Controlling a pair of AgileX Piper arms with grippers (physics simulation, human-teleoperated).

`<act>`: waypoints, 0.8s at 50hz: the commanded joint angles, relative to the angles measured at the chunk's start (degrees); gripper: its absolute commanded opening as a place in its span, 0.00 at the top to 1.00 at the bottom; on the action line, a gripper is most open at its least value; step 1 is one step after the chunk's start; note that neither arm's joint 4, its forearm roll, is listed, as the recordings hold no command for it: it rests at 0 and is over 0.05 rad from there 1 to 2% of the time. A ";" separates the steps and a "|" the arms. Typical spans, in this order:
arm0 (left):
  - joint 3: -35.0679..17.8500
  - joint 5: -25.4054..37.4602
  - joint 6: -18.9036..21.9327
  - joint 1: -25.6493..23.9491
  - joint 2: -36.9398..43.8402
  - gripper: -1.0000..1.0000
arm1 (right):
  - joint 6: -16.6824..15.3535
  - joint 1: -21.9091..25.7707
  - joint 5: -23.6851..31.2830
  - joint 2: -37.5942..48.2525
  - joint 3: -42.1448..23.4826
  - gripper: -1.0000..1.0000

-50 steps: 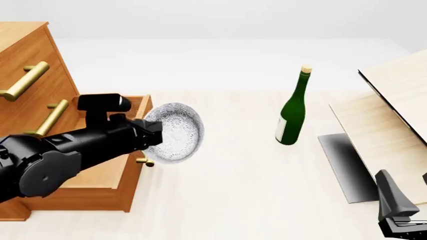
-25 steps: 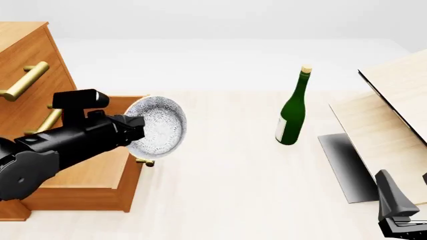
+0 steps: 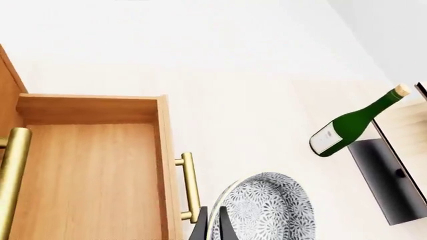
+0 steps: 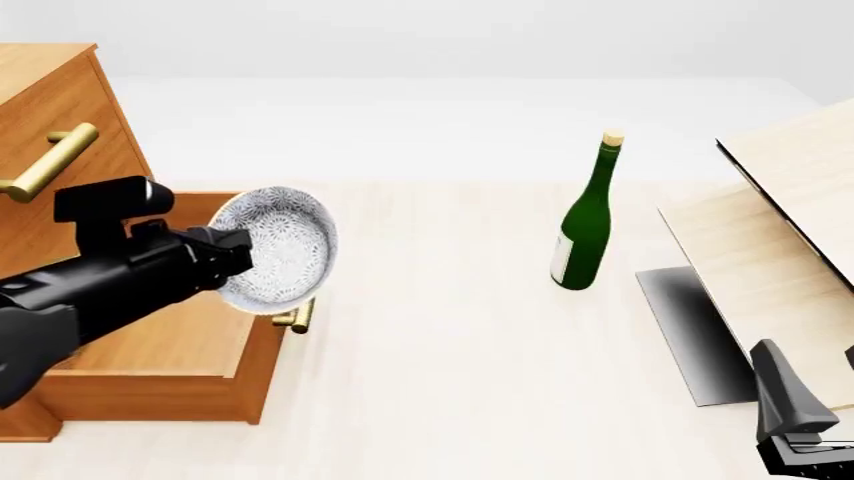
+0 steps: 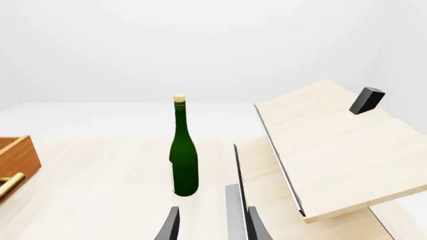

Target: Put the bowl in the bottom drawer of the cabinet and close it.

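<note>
My left gripper point(image 4: 238, 256) is shut on the rim of the white, grey-speckled bowl point(image 4: 276, 250), which it holds tilted on edge in the air. The bowl hangs over the front right corner of the open bottom drawer point(image 4: 174, 345), just above its brass handle point(image 4: 299, 318). In the left wrist view the bowl point(image 3: 268, 210) sits beside the drawer handle point(image 3: 189, 186), and the drawer's wooden inside point(image 3: 93, 175) holds nothing. The cabinet point(image 4: 54, 130) stands at the far left. My right gripper point(image 4: 801, 440) rests open at the near right corner, far from the bowl.
A green wine bottle point(image 4: 585, 225) stands upright mid-table, right of the drawer. Pale wood boards point(image 4: 787, 200) lean at the right, with a dark panel point(image 4: 687, 330) lying beside them. The right wrist view shows the bottle point(image 5: 183, 155) and the boards point(image 5: 333, 145) ahead.
My left arm has carried the bowl leftward, from beyond the drawer's front to over the drawer's front corner. The right arm has not moved.
</note>
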 commanded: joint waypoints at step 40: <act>5.04 -0.10 -2.49 11.78 -4.14 1.00 | 0.00 0.00 0.01 -0.05 0.02 0.00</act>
